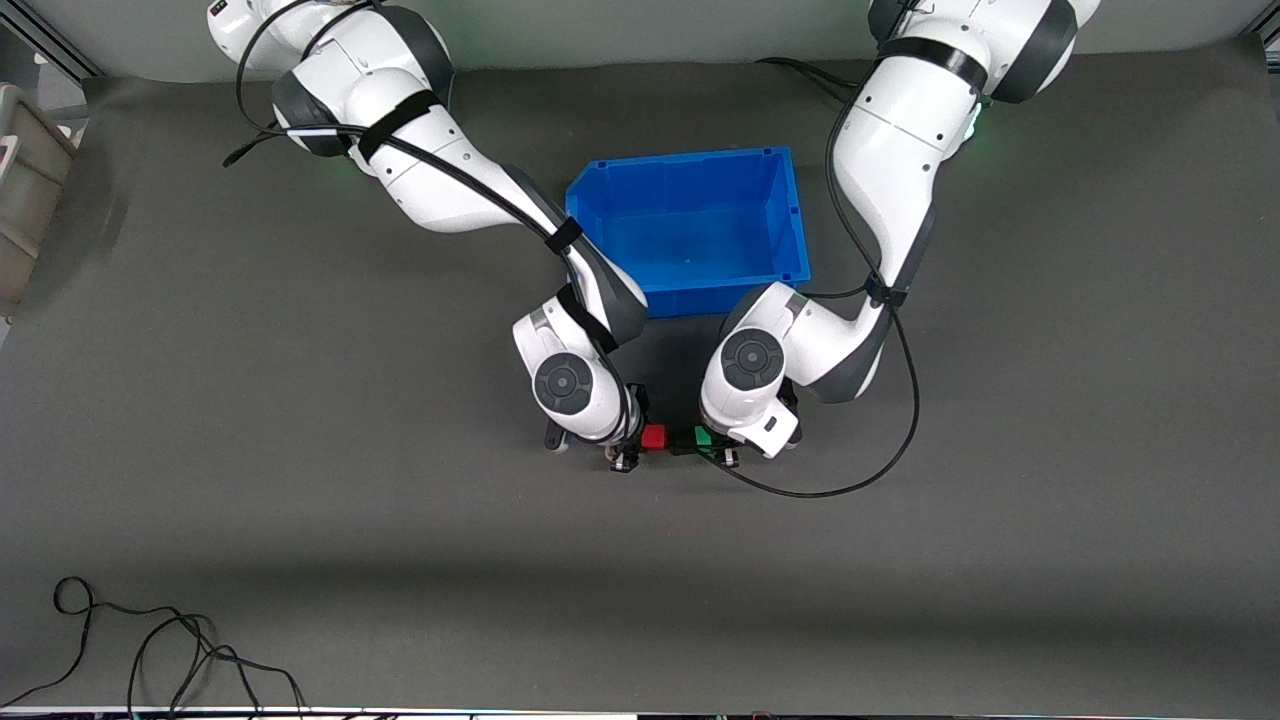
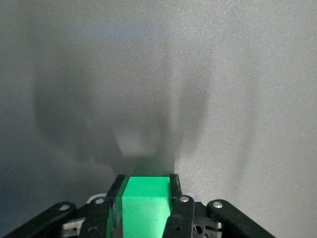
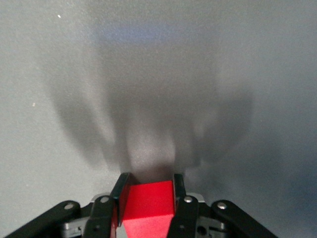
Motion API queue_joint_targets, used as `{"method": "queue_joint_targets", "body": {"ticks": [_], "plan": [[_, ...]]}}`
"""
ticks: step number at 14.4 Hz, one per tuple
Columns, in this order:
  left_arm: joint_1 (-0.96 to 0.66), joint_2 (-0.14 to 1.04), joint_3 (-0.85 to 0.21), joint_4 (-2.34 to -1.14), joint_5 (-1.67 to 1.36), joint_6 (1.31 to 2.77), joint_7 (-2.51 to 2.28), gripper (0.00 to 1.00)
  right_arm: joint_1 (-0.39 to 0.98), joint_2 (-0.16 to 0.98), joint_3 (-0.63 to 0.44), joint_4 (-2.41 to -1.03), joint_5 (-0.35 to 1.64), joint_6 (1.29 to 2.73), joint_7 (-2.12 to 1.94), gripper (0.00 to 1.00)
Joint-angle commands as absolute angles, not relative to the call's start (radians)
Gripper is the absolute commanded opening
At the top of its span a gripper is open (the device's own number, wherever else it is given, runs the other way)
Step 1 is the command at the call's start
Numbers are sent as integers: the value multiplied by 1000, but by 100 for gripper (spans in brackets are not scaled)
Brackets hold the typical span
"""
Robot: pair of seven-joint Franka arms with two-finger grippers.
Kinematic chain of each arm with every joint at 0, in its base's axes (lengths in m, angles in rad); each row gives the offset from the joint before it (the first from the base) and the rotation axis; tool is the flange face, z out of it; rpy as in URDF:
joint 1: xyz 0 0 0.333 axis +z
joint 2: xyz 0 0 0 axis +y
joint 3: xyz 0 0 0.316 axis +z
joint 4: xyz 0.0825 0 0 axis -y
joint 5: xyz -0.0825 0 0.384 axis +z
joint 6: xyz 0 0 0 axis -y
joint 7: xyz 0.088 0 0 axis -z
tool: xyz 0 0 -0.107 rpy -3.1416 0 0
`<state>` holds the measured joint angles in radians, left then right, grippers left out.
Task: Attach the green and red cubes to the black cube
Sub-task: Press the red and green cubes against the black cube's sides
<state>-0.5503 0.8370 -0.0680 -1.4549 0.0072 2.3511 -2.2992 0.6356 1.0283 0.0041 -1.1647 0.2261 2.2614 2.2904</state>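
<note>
Gripping the green cube [image 2: 145, 206], left hand [image 1: 722, 448] is clamped tight on it; right hand [image 1: 628, 448] likewise pinches the red cube [image 1: 654, 437]. Both cubes flank the black cube [image 1: 681, 441], near the front of the blue bin [image 1: 690, 228], low over the desk [image 1: 300, 480].

A robotics lab bench set up for two-arm manipulation trials.

Two white Franka arms [image 1: 450, 190] [image 1: 900, 160] are mounted along one edge of a worktop [image 1: 1050, 450] covered by a plain dark grey mat. Black cables are strapped along the arm links, and a loose cable [image 1: 150, 650] is left coiled on the mat at the edge nearest the front camera. A blue plastic parts bin [image 1: 690, 225] is placed between the arms, and a beige crate [image 1: 25, 190] is seen at the right arm's end. No household furnishings are shown, only test equipment.
</note>
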Motion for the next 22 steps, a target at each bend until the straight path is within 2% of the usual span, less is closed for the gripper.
{"method": "queue_joint_targets", "body": {"ticks": [1, 9, 11, 12, 19, 22], "plan": [[-571, 847, -52, -1433, 3, 2352, -2319, 0, 650, 1052, -3, -1131, 213, 2284, 2327, 0], [-575, 842, -52, -1433, 11, 2352, -2318, 4, 653, 1062, -2, -1129, 215, 2325, 2353, 0], [-575, 842, -52, -1433, 20, 2352, -2304, 22, 655, 1062, -2, -1129, 215, 2325, 2353, 0], [-575, 839, -52, -1433, 20, 2352, -2304, 26, 655, 1062, -2, -1129, 215, 2326, 2353, 0], [-575, 838, -52, -1433, 17, 2352, -2316, 30, 653, 1058, -3, -1131, 213, 2324, 2344, 0], [-575, 838, -52, -1433, 20, 2352, -2316, 54, 650, 1052, -3, -1134, 213, 2324, 2336, 0]]}}
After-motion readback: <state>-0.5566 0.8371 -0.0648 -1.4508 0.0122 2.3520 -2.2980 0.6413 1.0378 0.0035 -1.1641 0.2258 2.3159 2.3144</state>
